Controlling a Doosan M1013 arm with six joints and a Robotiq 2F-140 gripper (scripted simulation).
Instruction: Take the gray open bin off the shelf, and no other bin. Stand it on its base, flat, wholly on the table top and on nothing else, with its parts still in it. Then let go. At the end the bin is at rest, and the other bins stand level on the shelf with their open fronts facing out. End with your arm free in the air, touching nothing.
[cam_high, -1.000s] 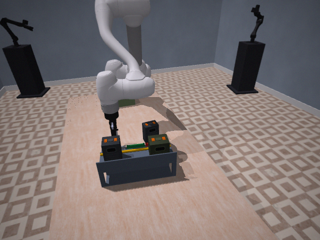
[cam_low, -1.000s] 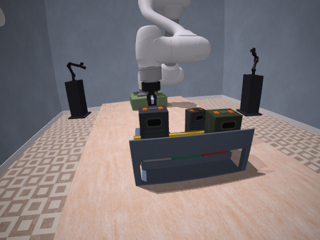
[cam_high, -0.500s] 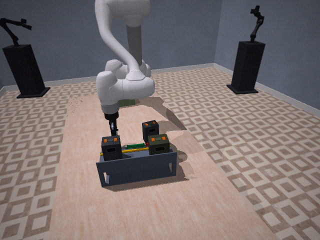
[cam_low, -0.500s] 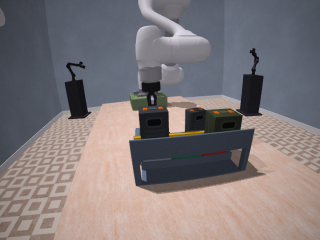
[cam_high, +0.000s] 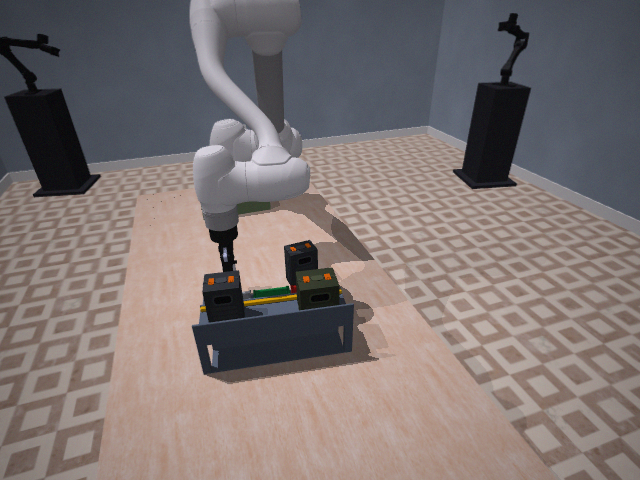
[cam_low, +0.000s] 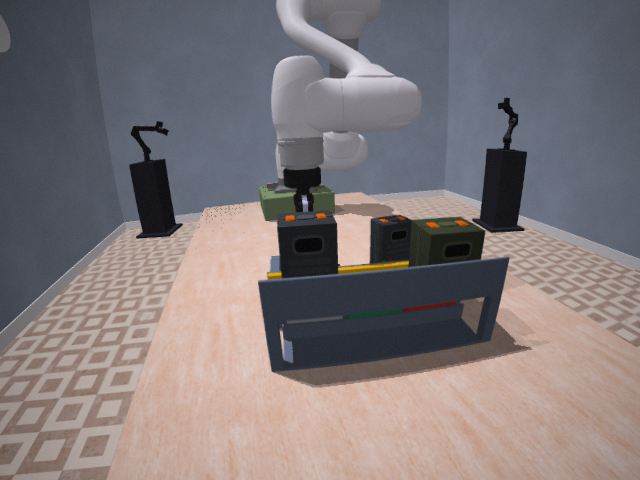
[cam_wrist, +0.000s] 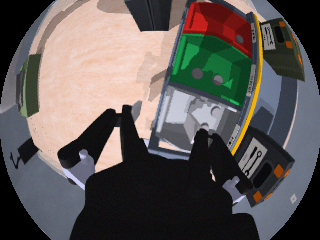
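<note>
Patterned floor (cam_high: 558, 289) (cam_low: 77, 413) surrounds the pale table (cam_high: 310, 423) (cam_low: 361, 423) (cam_wrist: 100, 65). Fingers parted and pinching nothing, the gripper (cam_high: 227, 268) (cam_low: 303, 209) (cam_wrist: 163, 113) points down over the gray bin (cam_wrist: 175, 112), presumably to straddle a wall of it. That bin sits on the shelf (cam_high: 273, 343) (cam_low: 382, 276) (cam_wrist: 167, 151) beside the green bin (cam_high: 271, 291) (cam_wrist: 212, 67), the red bin (cam_high: 293, 288) (cam_wrist: 215, 22) beyond; their close row likely calls for a straight, careful lift.

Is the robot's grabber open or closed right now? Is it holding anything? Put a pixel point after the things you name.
Gripper (cam_high: 227, 268) (cam_wrist: 163, 113): open partway, one finger over the gray bin (cam_wrist: 175, 112), holding nothing.
</note>
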